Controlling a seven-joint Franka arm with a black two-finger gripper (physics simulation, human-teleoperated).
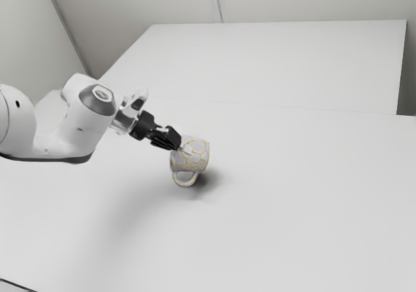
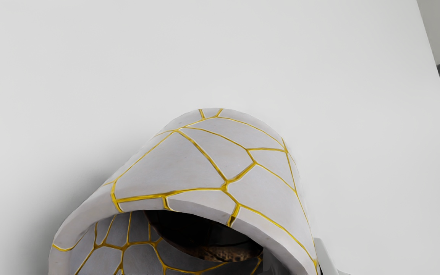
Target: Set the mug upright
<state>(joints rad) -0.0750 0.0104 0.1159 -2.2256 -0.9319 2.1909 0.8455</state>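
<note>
My gripper reaches the upper left part of the mug in the exterior view. The mug is white with gold vein lines and lies tilted on its side, its handle toward the bottom of that view. In the wrist view the mug has its open mouth facing my hand, with something dark and brown inside. There the gripper straddles the rim, one fingertip inside and the other outside, closed on the wall. Whether the mug touches the table cannot be told.
The white table spreads around the mug, whose shadow falls beside it. Farther back stands another pale flat surface, with light walls behind. A dark edge crosses the exterior view's bottom left corner.
</note>
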